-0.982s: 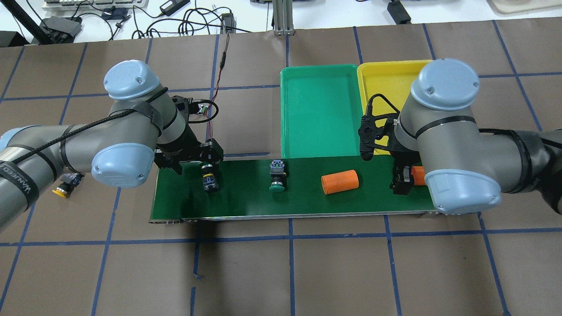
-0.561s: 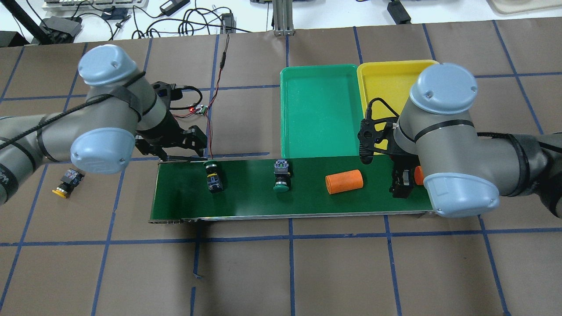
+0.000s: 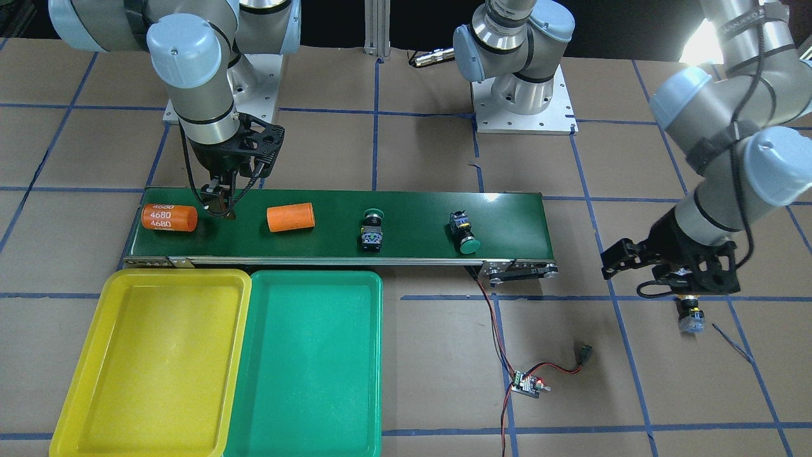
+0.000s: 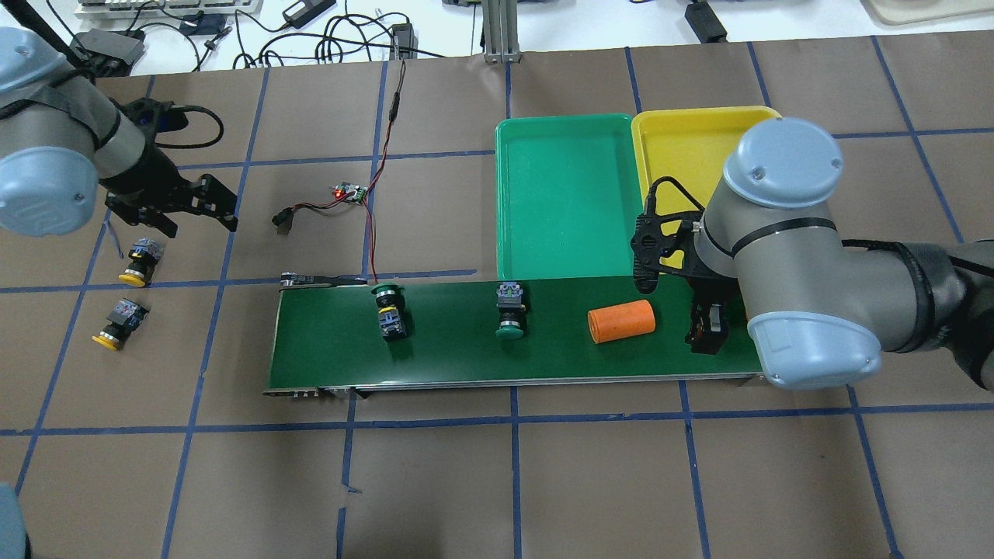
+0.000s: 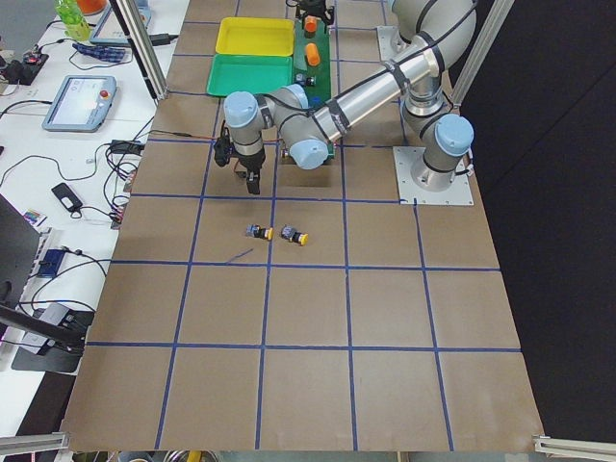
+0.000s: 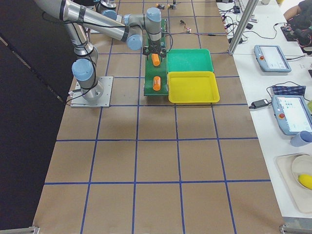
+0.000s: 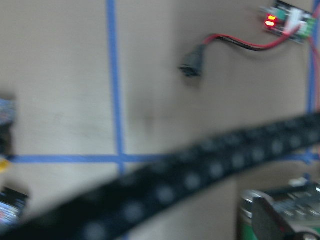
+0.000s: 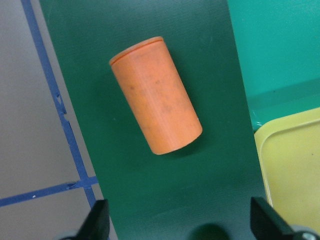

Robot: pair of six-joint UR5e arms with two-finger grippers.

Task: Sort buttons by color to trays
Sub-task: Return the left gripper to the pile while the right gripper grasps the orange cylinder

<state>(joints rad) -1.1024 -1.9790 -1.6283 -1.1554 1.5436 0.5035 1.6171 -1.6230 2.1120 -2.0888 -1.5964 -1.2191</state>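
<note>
While both arms are hanging over the brown-papered bench (image 4: 543, 481), the overhead view is showing the outer green button (image 4: 390, 310) lying crosswise on the dark belt (image 4: 458, 361), cap pointing far. The middle green button (image 4: 511, 314) is lying crosswise too, cap pointing near. Off the belt's end, the far yellow button (image 4: 137, 262) and near yellow button (image 4: 116, 324) are lying slantwise, the left tool (image 4: 194, 221) spread open near them.

Facing the robot, the green tray (image 3: 311, 381) and yellow tray (image 3: 152, 381) are sitting side by side just beside the belt.

At the right wrist, the right tool (image 8: 182, 227) is standing wide apart, gripping nothing, an orange cylinder (image 8: 156, 95) lying slantwise ahead.

From the left end, blue tape (image 5: 347, 263) is gridding the paper and white desks (image 5: 38, 144) are lining the room.
</note>
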